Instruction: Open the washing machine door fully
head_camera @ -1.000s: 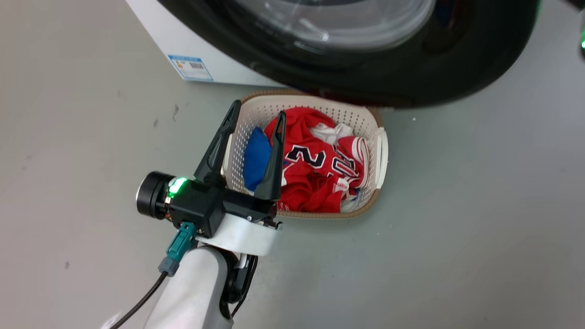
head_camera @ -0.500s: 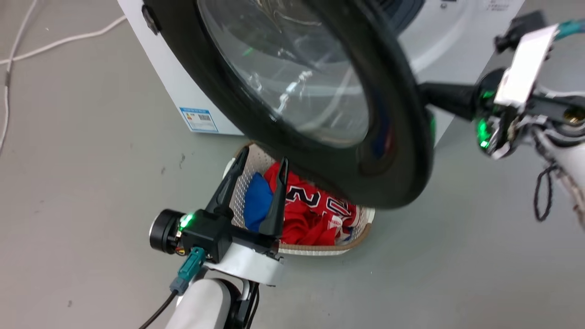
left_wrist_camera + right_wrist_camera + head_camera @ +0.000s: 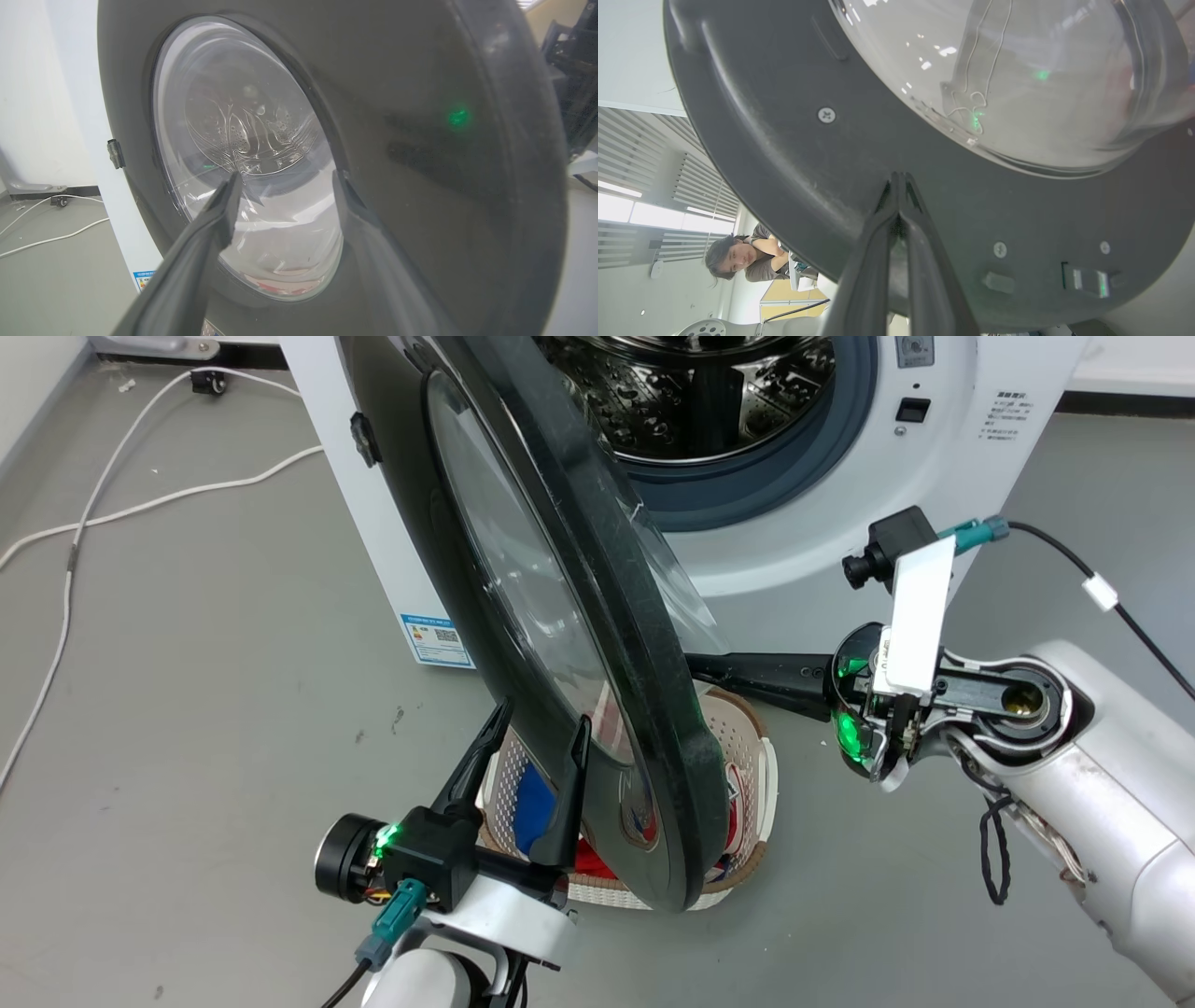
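My right hand (image 3: pixel 896 176), fingers together and empty, presses the stiff inner rim of the door (image 3: pixel 597 569) (probably heavy, slick); left hand (image 3: pixel 543 712) spread wide.

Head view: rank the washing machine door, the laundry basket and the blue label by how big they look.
Largest: washing machine door, which is also nearest the camera.
Middle: laundry basket, partly hidden behind the door, so its full extent is unsure.
Smallest: blue label, clearly.

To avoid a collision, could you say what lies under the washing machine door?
A white basket holding red and blue clothes; the washing machine door hides most of them.
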Controlling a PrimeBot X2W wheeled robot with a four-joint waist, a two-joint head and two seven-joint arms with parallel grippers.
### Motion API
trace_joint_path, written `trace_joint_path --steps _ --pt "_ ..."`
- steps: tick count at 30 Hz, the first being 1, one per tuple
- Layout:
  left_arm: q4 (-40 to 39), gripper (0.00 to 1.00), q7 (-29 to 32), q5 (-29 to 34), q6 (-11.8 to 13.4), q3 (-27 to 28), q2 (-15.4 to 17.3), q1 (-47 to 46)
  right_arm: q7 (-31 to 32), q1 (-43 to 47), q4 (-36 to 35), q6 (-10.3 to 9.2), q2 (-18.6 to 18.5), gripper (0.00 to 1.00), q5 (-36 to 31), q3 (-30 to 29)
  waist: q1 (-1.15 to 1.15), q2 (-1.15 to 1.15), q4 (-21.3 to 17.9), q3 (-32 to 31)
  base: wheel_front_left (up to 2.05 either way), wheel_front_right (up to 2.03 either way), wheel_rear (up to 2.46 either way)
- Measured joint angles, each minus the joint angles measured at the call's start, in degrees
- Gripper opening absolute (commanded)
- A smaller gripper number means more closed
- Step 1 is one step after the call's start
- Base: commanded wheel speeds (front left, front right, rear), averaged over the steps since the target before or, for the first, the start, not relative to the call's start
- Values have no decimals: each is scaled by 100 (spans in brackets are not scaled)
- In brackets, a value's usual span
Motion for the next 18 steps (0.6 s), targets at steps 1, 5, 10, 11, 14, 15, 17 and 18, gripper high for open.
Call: trace_joint_path --steps 1,5,10,11,14,15,17,18 --pt "1 100 1 0 0 3 0 7 -74 29 -15 0 4 0 30 4 0 0 11 -15 0 0 0" --pt "36 100 1 0 -3 19 0 74 -531 192 -87 0 4 0 70 -129 0 0 24 -87 0 0 0" --pt "94 100 0 21 -38 105 1 174 -1599 645 -358 1 -103 0 -88 -632 0 0 -34 -199 0 0 0" --pt "124 100 0 23 -53 121 1 212 -1814 776 -445 0 -152 0 -164 -742 0 0 -61 -223 0 0 0" --pt "198 100 1 58 -88 221 20 309 -2637 1462 -917 1 -352 0 -336 -1248 0 0 -198 -316 0 0 0" --pt "223 100 1 68 -102 254 34 342 -2837 1674 -1039 0 -405 0 -379 -1376 0 0 -233 -342 0 0 0" --pt "248 100 0 69 -105 304 63 391 -3266 2098 -1279 0 -534 0 -490 -1649 0 0 -313 -381 0 0 0" --pt "269 100 0 70 -112 328 81 420 -3489 2308 -1401 1 -577 8 -549 -1772 0 0 -350 -402 0 0 0"
